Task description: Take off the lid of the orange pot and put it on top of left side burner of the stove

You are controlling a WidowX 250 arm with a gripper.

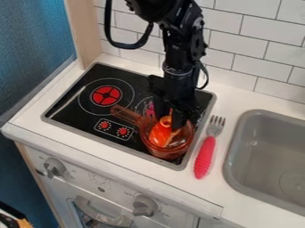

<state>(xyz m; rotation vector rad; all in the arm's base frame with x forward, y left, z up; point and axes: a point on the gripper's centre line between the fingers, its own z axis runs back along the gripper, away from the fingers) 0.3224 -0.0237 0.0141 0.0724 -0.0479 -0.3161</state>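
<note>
The oven front (107, 196) is nearest; behind it, the orange pot (166, 151) sits on the stove's (71, 107) right side, without a lid. Whether the end effector (169, 122), down at its top, is open or gripping can't be told.

The stove top (65, 107) is smooth and glossy, catching a streak of light. The pot (165, 152) looks like clear, shiny plastic. The fork (208, 142) has shiny tines that look like metal and a ridged, rubbery-looking handle. The sink (262, 147) is smooth, low-sheen plastic by its look. The knobs (144, 205) look like plastic; the desk (51, 109) is smooth, the wall tiles (271, 29) slightly glossy.
</note>
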